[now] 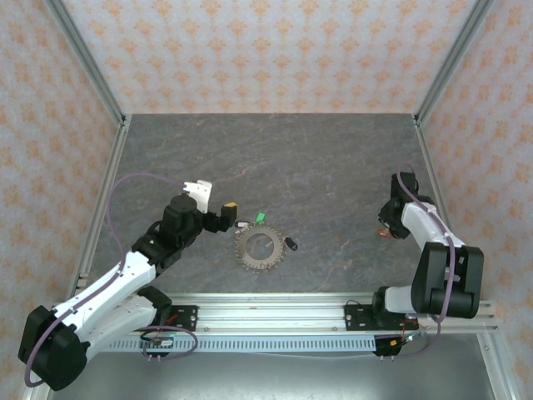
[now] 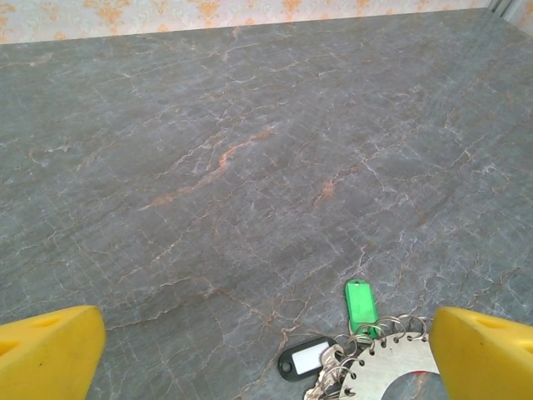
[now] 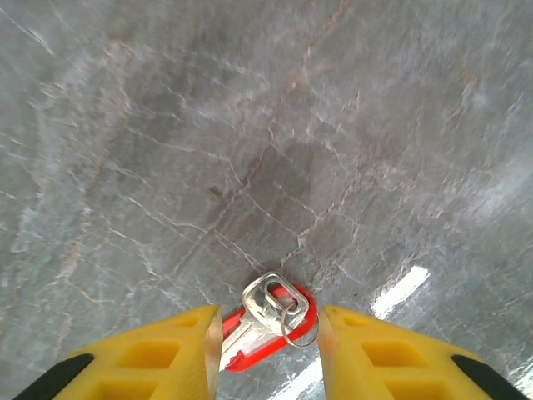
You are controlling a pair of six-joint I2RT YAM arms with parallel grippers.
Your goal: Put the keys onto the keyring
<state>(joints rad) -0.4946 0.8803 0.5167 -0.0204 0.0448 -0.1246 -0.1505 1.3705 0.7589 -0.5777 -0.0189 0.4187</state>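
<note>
Right of table [image 1: 333, 167]: right gripper [image 3: 268, 340] straddles red key [image 3: 266, 321]; jaws part-closed, grip cannot be told | left gripper [image 2: 266, 358] spread wide beside keyring [image 2: 391, 368]; green key [image 2: 361, 306] and black key [image 2: 304, 360] at its rim | red key likely light, stiff, slippery; pinch plastic head

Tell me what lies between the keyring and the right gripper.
In the top view, a black key lies just right of the keyring; from there to the right gripper the table is bare.

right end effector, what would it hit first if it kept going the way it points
Probably the red key lying between its fingers, with the table just behind; depth is unclear.
</note>
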